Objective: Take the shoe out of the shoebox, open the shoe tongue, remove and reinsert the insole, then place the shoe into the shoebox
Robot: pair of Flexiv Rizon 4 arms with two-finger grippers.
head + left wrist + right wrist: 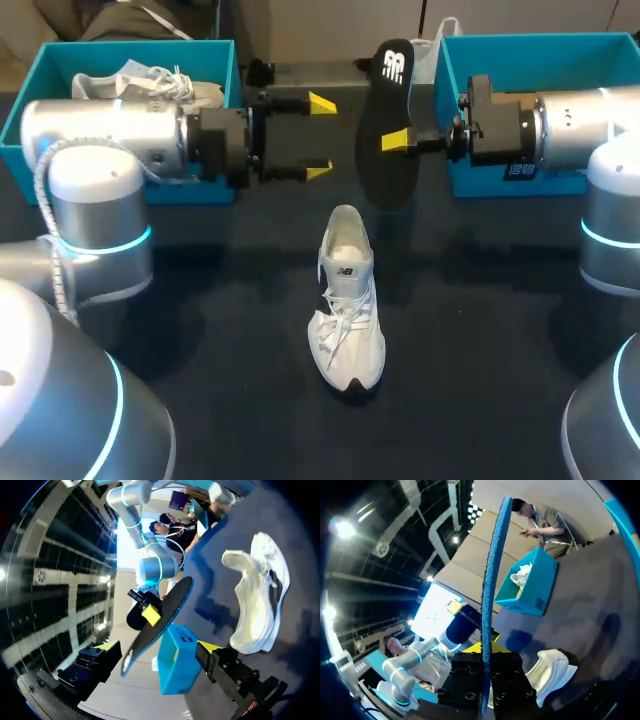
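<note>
Count it up: two teal shoeboxes, two white shoes, one black insole. The left shoebox (150, 47) has the boxed shoe (150, 85) lying inside it. The right shoebox (540, 40) sits at the other far corner of the worktop (480, 330).

The loose shoe (347, 300) stands mid-worktop, outside both boxes, toe toward the robot. The right jaws are clamped on the insole (385, 110), holding it upright in the air between the boxes. The left jaws are spread wide on nothing, just beside it.

The head view gives the insole's broad black face. The right wrist view shows it edge-on, a thin blue strip (492, 580), with the left shoebox (535, 590) beyond. The left wrist view catches the insole, the right shoebox (175, 665) and the loose shoe's side (260, 595).
</note>
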